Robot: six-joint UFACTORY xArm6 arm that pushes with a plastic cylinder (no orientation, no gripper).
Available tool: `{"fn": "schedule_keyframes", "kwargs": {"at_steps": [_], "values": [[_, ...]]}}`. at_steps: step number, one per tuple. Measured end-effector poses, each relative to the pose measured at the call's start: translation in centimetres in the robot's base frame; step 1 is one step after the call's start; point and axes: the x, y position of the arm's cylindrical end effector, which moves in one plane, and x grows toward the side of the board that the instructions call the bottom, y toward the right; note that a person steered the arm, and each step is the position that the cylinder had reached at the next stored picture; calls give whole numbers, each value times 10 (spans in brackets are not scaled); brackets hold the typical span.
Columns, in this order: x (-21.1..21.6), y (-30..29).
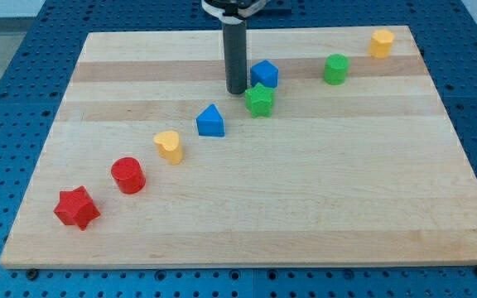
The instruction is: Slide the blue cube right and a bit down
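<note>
**Rod tip beside the blue cube on a wooden board**

Pale wooden board [305, 207] fills most of the camera view, lying on a blue perforated table [23, 50] that shows along the edges. Eight small blocks run in a loose diagonal from the view's bottom left to its top right.

The arm carries no gripper or hand, so nothing is grasped; it ends in a straight dark rod that comes down from the view's top. The rod's lower end, my tip [237, 90], rests on the board just to the view's left of the blue cube [264, 74], near it, though whether the two touch cannot be made out.

The blue cube sits in the upper middle of the board. Directly below it, touching or nearly touching, is the green star [260, 100]. Further toward the view's right stands the green cylinder-like block [335, 69], and near the top right corner the orange-yellow block [381, 42], whose exact shape is hard to tell.

To the view's left and below the tip lies the blue triangular block [210, 122], then the yellow heart [170, 146], then the red cylinder [127, 175], and last the red star [77, 207] near the bottom left corner. These blocks stand apart from one another.
</note>
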Motion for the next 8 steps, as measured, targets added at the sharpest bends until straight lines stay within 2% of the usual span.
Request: {"fn": "schedule_keyframes", "kwargs": {"at_steps": [2, 4, 5, 8], "values": [[-15, 21], [-40, 67], [-55, 68], [-62, 93]]}}
